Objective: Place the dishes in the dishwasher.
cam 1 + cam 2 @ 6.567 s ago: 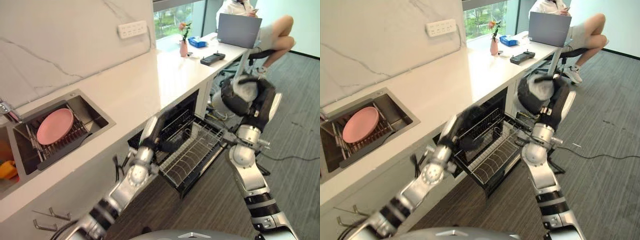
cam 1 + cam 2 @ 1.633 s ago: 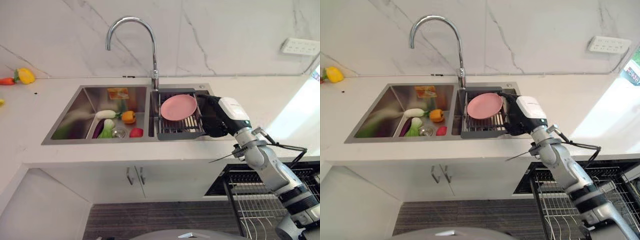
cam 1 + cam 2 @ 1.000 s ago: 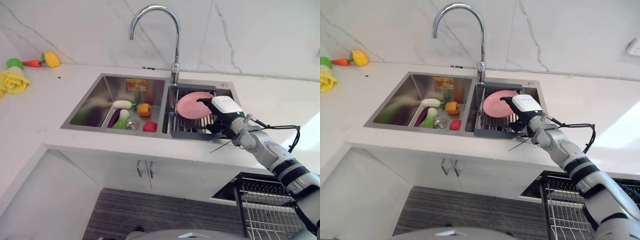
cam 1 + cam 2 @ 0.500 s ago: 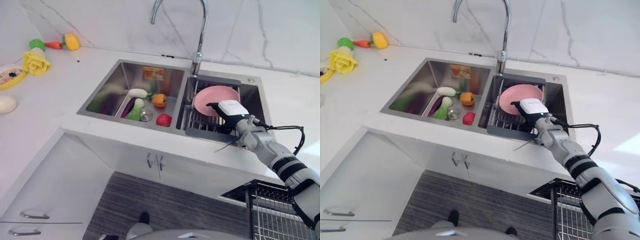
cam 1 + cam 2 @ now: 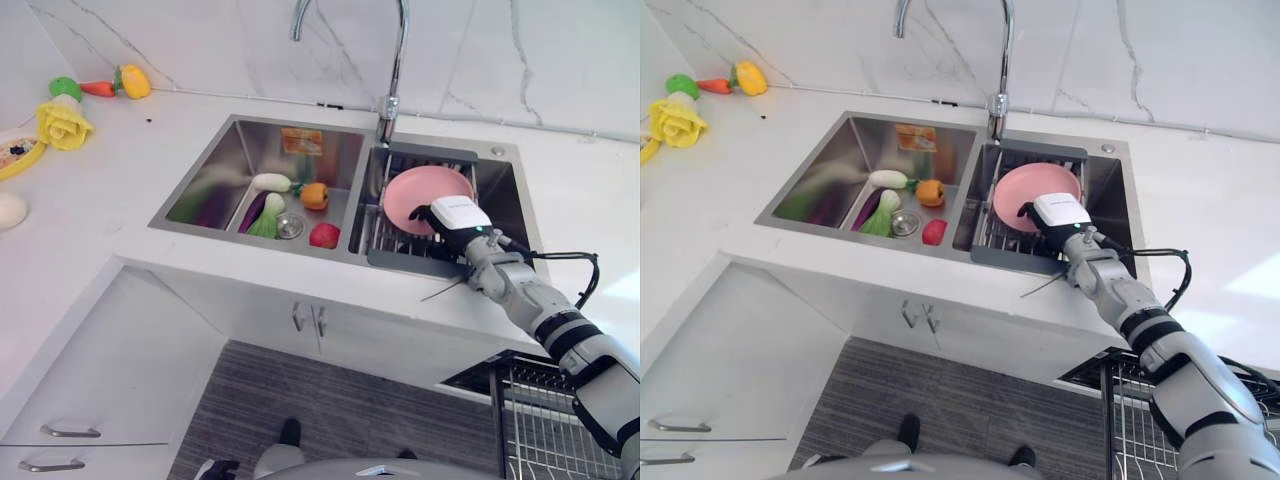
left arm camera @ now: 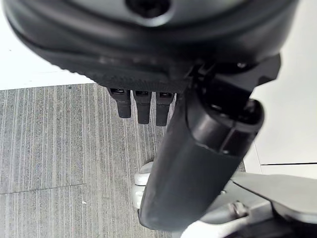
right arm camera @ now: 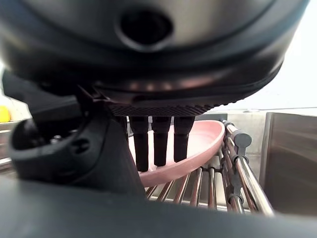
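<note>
White marble tabletop (image 5: 120,200) w/ double steel sink (image 5: 215,165), curved faucet (image 5: 390,100) btwn basins. Left basin: toy veg, orange pepper (image 5: 314,196), red fruit (image 5: 324,235). Far left: yellow rose (image 5: 62,123), carrot (image 5: 98,89).

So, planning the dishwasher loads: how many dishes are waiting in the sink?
1: a pink plate on the rack in the right basin, by the right robot hand. Others might be hidden under it.
</note>
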